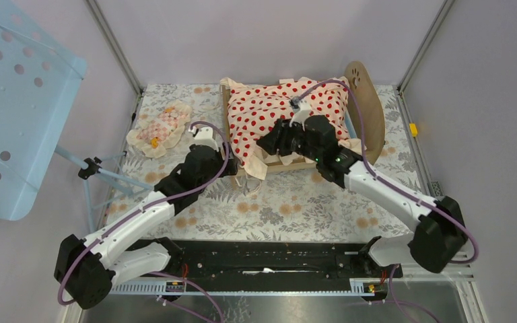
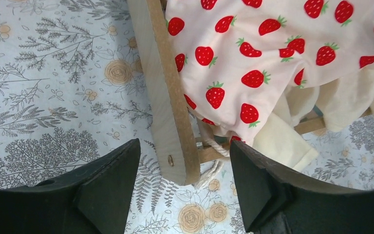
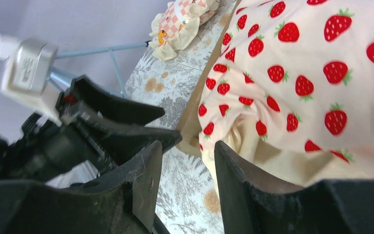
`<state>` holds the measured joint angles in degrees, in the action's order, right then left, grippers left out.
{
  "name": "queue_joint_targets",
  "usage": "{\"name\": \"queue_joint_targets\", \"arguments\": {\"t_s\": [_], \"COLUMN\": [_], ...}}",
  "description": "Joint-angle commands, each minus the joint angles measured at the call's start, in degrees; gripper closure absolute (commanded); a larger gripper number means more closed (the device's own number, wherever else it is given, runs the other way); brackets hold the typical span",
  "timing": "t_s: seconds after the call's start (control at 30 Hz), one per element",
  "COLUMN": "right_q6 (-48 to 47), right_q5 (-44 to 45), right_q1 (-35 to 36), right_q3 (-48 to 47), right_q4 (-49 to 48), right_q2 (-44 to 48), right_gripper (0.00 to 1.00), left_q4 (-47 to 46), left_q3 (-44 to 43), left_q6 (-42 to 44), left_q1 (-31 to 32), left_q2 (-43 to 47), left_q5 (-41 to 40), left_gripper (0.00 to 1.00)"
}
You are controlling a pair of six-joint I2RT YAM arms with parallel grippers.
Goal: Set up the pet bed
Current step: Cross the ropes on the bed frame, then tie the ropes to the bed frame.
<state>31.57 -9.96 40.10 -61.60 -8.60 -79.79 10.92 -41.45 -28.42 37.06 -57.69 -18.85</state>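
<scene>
Blanket (image 1: 286,111) — cream, strawberry-print — drapes light-wood pet bed (image 1: 369,118), bunched at near corner; pink checked pillow (image 1: 156,128) on tabletop (image 1: 296,208), unplaced. Left pincer (image 2: 185,161) wide, right pincer (image 3: 190,146) parted, both empty.

Cream fabric blanket (image 1: 279,111): red strawberry print, green tops. Light-wood pet bed frame (image 2: 168,97), plain tan. White tablecloth (image 1: 276,212): grey ferns, tan roses. Small ruffled pillow (image 1: 158,128): pink checks, cream edge. My left gripper (image 2: 184,148): black.
</scene>
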Motion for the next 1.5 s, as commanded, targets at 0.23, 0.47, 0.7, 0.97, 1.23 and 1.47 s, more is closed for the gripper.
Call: {"name": "queue_joint_targets", "arguments": {"t_s": [0.23,0.47,0.7,0.97,1.23,1.47], "right_q6": [-19.5,-27.78,-35.8,-37.6,-32.88,-32.08], "right_q5": [-6.49,-9.22,-11.73,-8.3,-6.75,-3.23], "right_q1": [3.16,6.75,10.6,17.04,17.3,17.38], "right_q3": [20.61,31.06,38.16,37.29,33.18,28.26], "right_q4": [-13.83,-24.0,-37.02,-49.9,-64.81,-72.42], "right_q2": [17.15,19.05,13.72,-0.33,-15.78,-26.02], "right_gripper": [0.56,0.57,0.55,0.57,0.62,0.63], "left_q4": [-0.54,0.64,0.71,-0.7,-0.2,2.41], "left_q3": [-2.05,-3.08,-2.97,-5.74,-11.24,-15.46], "left_q6": [0.9,1.51,2.35,3.97,5.04,7.36], "left_q1": [-0.31,-0.27,-0.31,-3.7,-7.02,-8.85], "left_q2": [-7.03,-10.43,-10.93,-15.3,-21.51,-24.35], "left_q5": [-1.65,-2.17,-3.0,-0.19,4.17,7.16], "left_gripper": [0.35,0.41,0.44,0.5,0.53,0.51]}}
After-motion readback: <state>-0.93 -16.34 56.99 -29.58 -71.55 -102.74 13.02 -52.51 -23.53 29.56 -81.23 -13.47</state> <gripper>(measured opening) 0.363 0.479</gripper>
